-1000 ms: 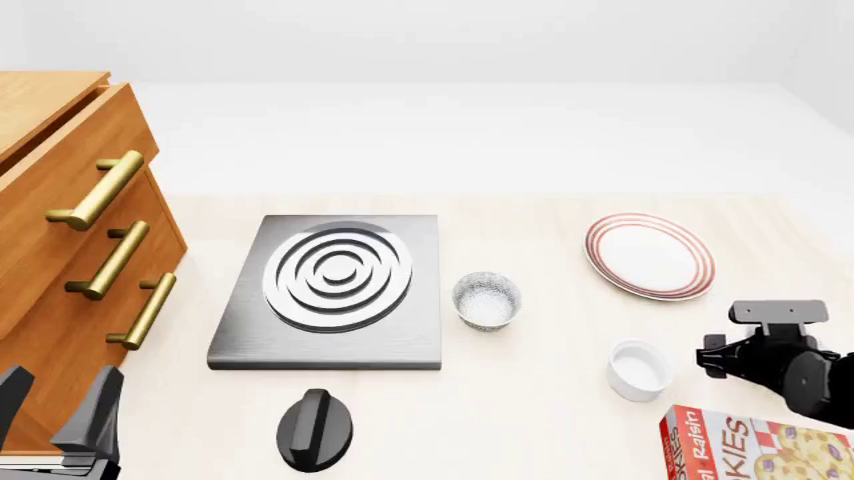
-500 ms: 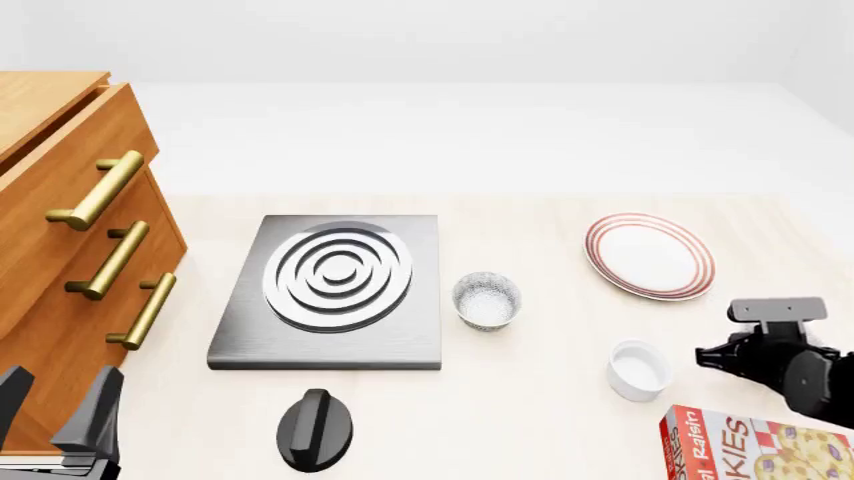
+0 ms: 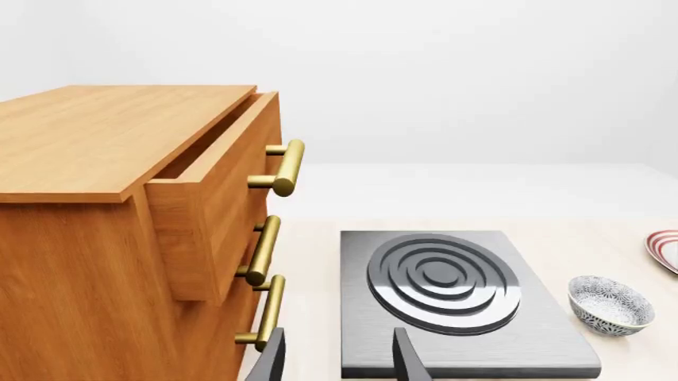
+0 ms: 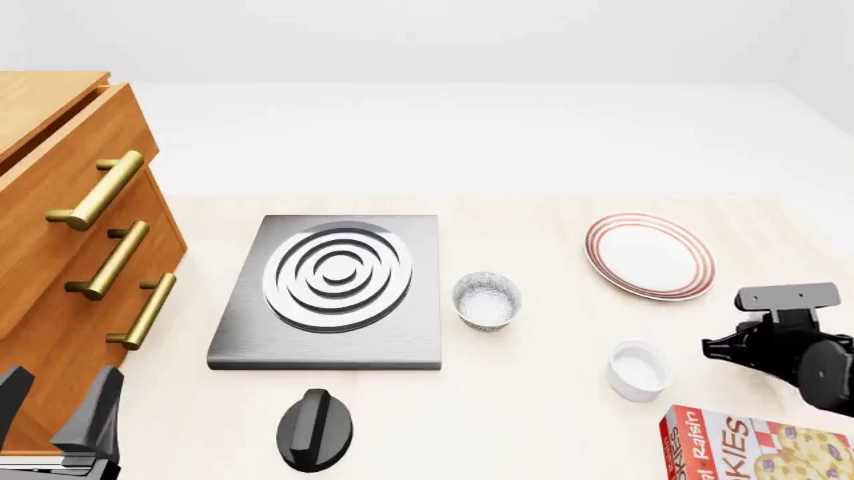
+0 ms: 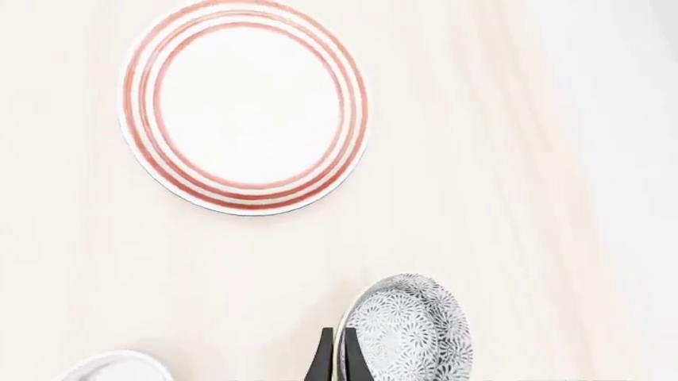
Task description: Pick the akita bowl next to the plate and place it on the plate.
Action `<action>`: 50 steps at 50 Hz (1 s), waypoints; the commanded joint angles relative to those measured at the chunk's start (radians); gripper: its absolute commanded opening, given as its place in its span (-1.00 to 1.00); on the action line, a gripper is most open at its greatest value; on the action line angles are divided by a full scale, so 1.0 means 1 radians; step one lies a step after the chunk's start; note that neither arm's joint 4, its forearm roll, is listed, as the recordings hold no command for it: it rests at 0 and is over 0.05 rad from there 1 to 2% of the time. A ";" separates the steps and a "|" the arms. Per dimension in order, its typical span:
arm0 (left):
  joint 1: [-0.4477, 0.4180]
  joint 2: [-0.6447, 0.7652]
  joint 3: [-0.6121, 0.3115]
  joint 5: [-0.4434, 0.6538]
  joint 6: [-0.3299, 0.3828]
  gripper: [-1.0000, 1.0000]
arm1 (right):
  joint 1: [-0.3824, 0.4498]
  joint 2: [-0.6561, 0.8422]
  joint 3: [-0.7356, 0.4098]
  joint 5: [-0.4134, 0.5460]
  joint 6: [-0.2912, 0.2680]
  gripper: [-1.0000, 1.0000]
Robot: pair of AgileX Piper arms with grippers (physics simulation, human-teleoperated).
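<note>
Where pale wood table (image 4: 534, 420) ends | white floor | white walls

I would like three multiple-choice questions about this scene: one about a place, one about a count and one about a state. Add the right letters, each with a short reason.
1. Where does the white ramekin stand?
A) on the stove burner
B) on the table, nearer to the arms than the plate
C) inside the top drawer

2. How many brass handles does the wooden cabinet have?
A) one
B) two
C) three

3. In what state is the plate?
A) bare, with nothing on it
B) it carries a speckled bowl
C) it carries the ramekin

Answers:
1 B: the front view shows the ramekin on the table, closer to the camera than the plate.
2 C: three handles show one below another on the cabinet front.
3 A: in the right wrist view the white centre inside the red-pink rings is uncovered.
</note>
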 commanded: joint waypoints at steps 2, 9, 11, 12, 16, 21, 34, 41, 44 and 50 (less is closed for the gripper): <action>0.000 0.000 0.000 0.000 0.000 1.00 | 0.001 -0.113 -0.027 0.102 -0.040 -1.00; 0.000 0.000 0.000 0.000 0.000 1.00 | 0.003 -0.140 -0.030 0.111 -0.067 -1.00; 0.000 0.000 0.000 0.000 0.000 1.00 | 0.007 -0.156 -0.037 0.128 -0.072 -1.00; 0.000 0.000 0.000 0.000 0.000 1.00 | 0.011 -0.185 -0.054 0.169 -0.072 -1.00; 0.000 0.000 0.000 0.000 0.000 1.00 | 0.021 -0.212 -0.078 0.210 -0.075 -1.00; 0.000 0.000 0.000 0.000 0.000 1.00 | 0.052 -0.198 -0.099 0.209 -0.082 -1.00; 0.000 0.000 0.000 0.000 0.000 1.00 | 0.129 -0.189 -0.198 0.275 -0.088 -1.00; 0.000 0.000 0.000 0.000 0.000 1.00 | 0.173 -0.167 -0.256 0.304 -0.097 -1.00; 0.000 0.000 0.000 0.000 0.000 1.00 | 0.186 -0.168 -0.303 0.337 -0.102 -1.00; 0.000 0.000 0.000 0.000 0.000 1.00 | 0.202 -0.125 -0.344 0.325 -0.115 -1.00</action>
